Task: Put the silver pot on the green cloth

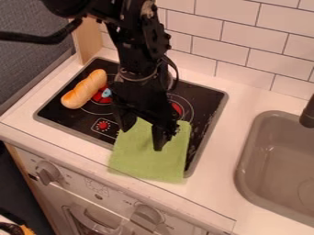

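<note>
Looking at a toy kitchen: stovetop (211,96) against a tiled wall (236,43), sink (245,158) on the right, bread (85,89) at left. Green cloth (144,163) laps over the stove's front edge. Gripper's (142,137) over it, fingers spread, nothing gripped afaict. Silver pot (171,81) looks mostly hidden behind the arm.

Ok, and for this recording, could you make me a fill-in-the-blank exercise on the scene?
The cloth under the parted fingers of the hand is coloured ____.
The bread lies on the black stove, toward the picture's ____ side.
The sink is to the picture's ____ of the stove.
The wall is covered with white ____.

Missing words: green; left; right; tiles
</note>
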You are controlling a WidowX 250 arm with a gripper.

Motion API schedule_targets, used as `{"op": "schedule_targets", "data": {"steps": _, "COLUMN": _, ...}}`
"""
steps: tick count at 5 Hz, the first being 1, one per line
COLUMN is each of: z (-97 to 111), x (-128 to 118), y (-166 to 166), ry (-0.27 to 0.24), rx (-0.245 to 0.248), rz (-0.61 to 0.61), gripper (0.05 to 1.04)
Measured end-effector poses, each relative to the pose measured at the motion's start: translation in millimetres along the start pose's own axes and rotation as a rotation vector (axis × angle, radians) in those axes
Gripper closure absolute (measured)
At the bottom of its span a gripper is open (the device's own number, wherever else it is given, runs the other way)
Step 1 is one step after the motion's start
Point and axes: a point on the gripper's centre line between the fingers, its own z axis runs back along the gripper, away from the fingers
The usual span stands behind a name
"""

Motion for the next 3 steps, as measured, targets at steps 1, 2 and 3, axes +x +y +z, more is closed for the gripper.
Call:
{"op": "schedule_targets", "data": {"steps": 1, "z": -5, "x": -3, "y": -1, "ry": 0.027, "rx": -0.005, "rz": 0.001, "gripper": 0.084}}
{"op": "schedule_targets", "data": {"steps": 2, "z": -3, "x": 23, "y": 7, "ry": 0.023, "rx": -0.015, "rz": 0.028, "gripper": 0.084}}
{"op": "schedule_targets", "data": {"steps": 3, "z": 4, "x": 58, "y": 16, "ry": 0.012, "rx": -0.010, "rz": 0.054, "gripper": 0.084}}
